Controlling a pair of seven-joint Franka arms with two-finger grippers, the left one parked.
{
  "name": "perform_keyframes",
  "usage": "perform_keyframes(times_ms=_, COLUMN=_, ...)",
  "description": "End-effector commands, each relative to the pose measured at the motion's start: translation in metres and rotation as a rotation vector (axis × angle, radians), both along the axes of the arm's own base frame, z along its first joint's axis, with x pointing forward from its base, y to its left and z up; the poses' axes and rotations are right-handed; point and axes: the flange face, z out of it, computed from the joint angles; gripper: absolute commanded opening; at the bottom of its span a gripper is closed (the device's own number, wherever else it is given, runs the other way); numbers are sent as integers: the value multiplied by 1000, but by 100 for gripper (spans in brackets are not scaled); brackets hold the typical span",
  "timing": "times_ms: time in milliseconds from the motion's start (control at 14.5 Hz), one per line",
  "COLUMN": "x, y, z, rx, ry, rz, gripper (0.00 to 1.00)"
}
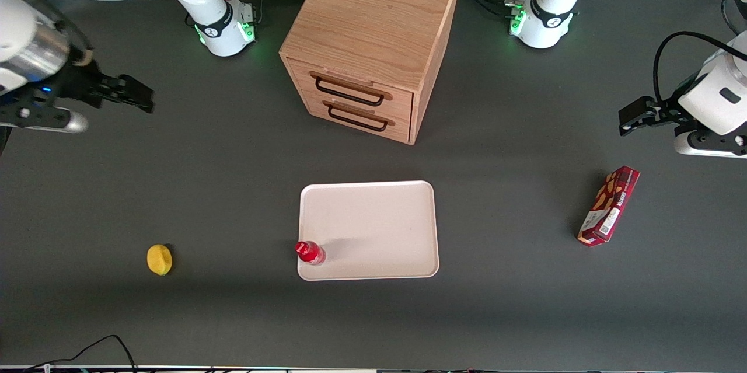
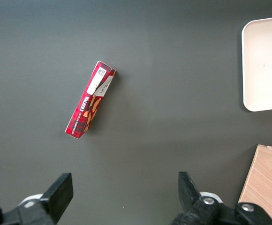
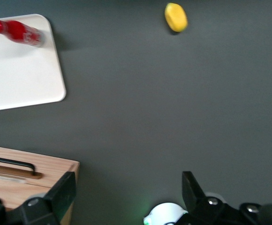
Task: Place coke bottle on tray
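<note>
The small red coke bottle (image 1: 309,252) stands upright on the pale cream-pink tray (image 1: 373,227), at the tray's corner nearest the front camera on the working arm's side. In the right wrist view the bottle (image 3: 16,31) shows on the tray's (image 3: 18,79) corner. My right gripper (image 1: 137,96) is open and empty, raised over the table toward the working arm's end, well away from the bottle and tray. Its wide-spread fingers (image 3: 61,194) hold nothing between them.
A wooden drawer cabinet (image 1: 367,46) with two black handles stands farther from the front camera than the tray. A yellow lemon (image 1: 159,259) lies toward the working arm's end. A long red snack box (image 1: 608,205) lies toward the parked arm's end.
</note>
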Motion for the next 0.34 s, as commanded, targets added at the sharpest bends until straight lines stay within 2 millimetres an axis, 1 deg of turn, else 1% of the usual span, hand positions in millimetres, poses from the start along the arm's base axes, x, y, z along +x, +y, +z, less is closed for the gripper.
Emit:
perform_keyframes(times_ms=0, x=-69, y=-32, z=-48, rx=19, ry=-52, rz=35, gripper=100)
perform_keyframes(times_ms=69, x=-81, y=-33, z=-55, rx=17, ry=-68, rz=35, gripper=100)
perform_keyframes(times_ms=138, x=-80, y=-31, z=-53, rx=16, ry=-73, rz=38, gripper=100)
perform_keyframes(times_ms=276, x=-63, y=-29, z=-42, rx=17, ry=-67, rz=-9, gripper=100)
